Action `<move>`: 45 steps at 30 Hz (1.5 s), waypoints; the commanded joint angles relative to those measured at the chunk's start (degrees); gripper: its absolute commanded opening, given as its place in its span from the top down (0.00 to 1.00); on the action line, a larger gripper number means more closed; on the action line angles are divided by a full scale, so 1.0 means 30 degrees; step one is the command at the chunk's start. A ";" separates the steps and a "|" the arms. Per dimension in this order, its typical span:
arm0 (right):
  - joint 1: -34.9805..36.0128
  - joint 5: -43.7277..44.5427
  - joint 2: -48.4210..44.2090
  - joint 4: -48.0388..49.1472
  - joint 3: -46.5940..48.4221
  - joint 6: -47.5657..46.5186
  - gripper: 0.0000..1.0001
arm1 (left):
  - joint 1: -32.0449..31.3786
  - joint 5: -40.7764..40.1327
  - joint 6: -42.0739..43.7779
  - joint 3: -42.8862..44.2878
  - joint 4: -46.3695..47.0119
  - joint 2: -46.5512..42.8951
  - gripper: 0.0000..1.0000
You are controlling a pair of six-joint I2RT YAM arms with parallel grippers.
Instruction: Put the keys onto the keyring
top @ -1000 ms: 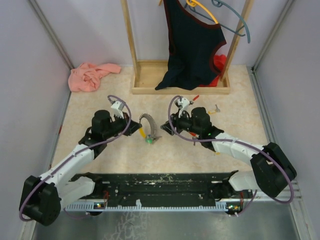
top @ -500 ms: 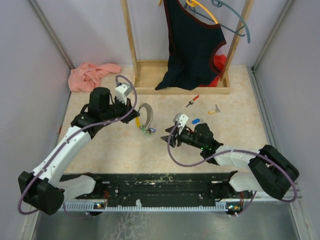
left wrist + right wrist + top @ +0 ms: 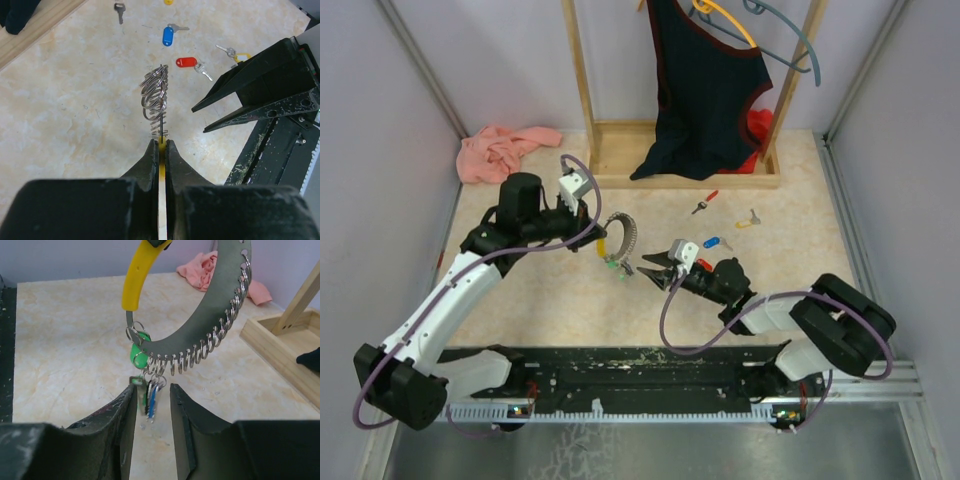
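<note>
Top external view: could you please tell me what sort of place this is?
Probably a robot test cell staged for household tasks: plain grey partition walls enclose a beige tabletop, with a wooden clothes rack holding a dark vest and a pink cloth in the corner.

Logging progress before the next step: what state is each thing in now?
left gripper: shut on the keyring.
keyring: lifted off the table, held by its yellow section.
hanging keys: already on the keyring.
right gripper: jaws open, just short of the hanging keys.
blue key: loose on the table.
red key: loose on the table.
dark top: hanging.
pink cloth: crumpled.
</note>
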 commanded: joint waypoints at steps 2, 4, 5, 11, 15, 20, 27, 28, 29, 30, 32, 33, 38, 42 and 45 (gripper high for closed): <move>0.0393 -0.0575 0.1168 0.4428 -0.0192 -0.0731 0.70 | -0.0202 0.1463 0.0180 0.0154 0.1299 -0.0506 0.99; 0.0512 -0.0527 0.1582 0.4836 -0.0193 -0.0810 0.73 | -0.0280 0.1612 0.0143 0.0182 0.1301 -0.0472 0.99; 0.0560 -0.0406 0.1790 0.5042 -0.0193 -0.0825 0.74 | -0.0306 0.1686 0.0108 0.0209 0.1330 -0.0462 0.99; 0.0797 0.1010 0.3126 0.7052 -0.0510 -0.1120 0.77 | -0.0487 0.2090 0.0083 0.0186 0.1443 -0.0545 0.99; 0.0885 0.1207 0.3599 0.7078 -0.0386 -0.1093 0.79 | -0.0554 0.2196 0.0036 0.0110 0.1613 -0.0585 0.99; 0.0979 0.1511 0.3953 0.7218 -0.0369 -0.1146 0.80 | -0.0619 0.2412 0.0053 0.0066 0.1706 -0.0521 0.99; 0.1023 0.1919 0.4534 0.7654 -0.0339 -0.1252 0.82 | -0.0712 0.2516 0.0061 0.0051 0.1768 -0.0563 0.99; 0.1037 0.1972 0.4628 0.7826 -0.0365 -0.1243 0.83 | -0.0748 0.2521 0.0080 0.0039 0.1770 -0.0576 0.99; 0.1043 0.1986 0.4672 0.7968 -0.0369 -0.1231 0.84 | -0.0767 0.2529 0.0057 0.0037 0.1770 -0.0563 0.99; 0.1054 0.1999 0.4692 0.7979 -0.0347 -0.1237 0.84 | -0.0770 0.2592 0.0043 0.0037 0.1795 -0.0554 0.99; 0.1036 0.2072 0.4710 0.8021 -0.0318 -0.1202 0.85 | -0.0809 0.2779 -0.0020 -0.0014 0.1892 -0.0549 0.99; 0.1061 0.2160 0.4708 0.8128 -0.0333 -0.1208 0.86 | -0.0823 0.2817 -0.0047 -0.0021 0.1935 -0.0523 0.99; 0.1080 0.2484 0.4708 0.8445 -0.0453 -0.1241 0.87 | -0.0882 0.2746 0.0012 -0.0047 0.1945 -0.0519 0.99; 0.1096 0.2452 0.4710 0.8607 -0.0471 -0.1223 0.87 | -0.0935 0.2718 0.0012 -0.0028 0.1960 -0.0519 0.99; 0.1133 0.2359 0.4708 0.8562 -0.0406 -0.1238 0.87 | -0.0969 0.2704 -0.0031 -0.0022 0.1946 -0.0519 0.99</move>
